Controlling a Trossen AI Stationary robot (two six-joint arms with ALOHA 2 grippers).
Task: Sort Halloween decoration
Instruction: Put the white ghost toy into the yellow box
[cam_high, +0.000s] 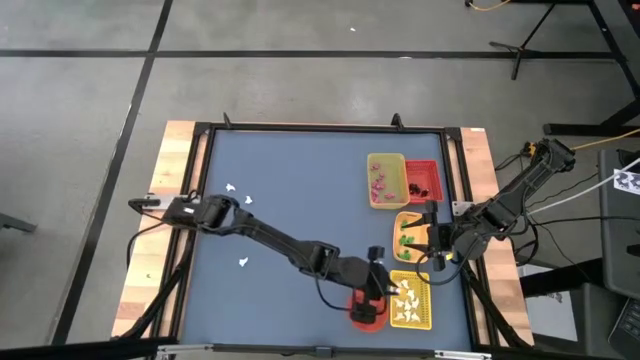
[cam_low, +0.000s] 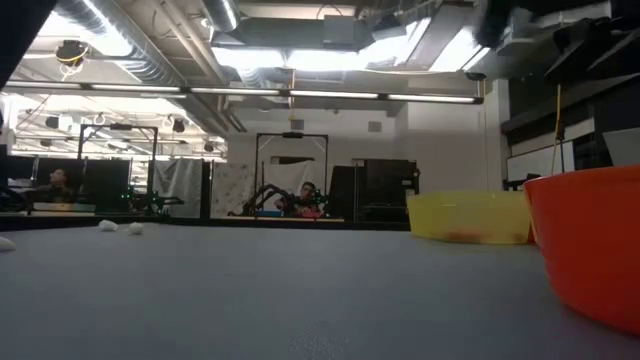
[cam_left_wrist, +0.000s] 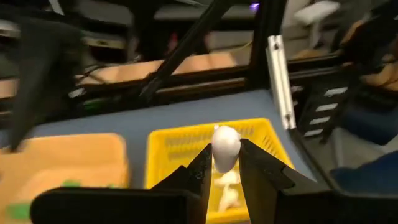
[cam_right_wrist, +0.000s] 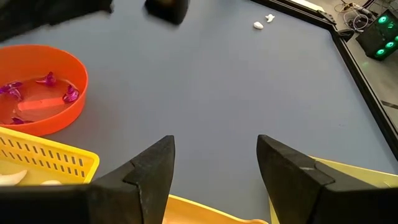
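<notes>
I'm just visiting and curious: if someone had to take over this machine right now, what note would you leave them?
Left gripper: shut on a white ghost piece, above the yellow tray of ghosts beside the orange bowl.
Right gripper: open, empty, waiting by the trays at the table's right.
Done: white pieces in that tray, green in the orange tray, pink in the far yellow tray.
Left: drop this ghost, then fetch the loose white pieces at the left.
</notes>
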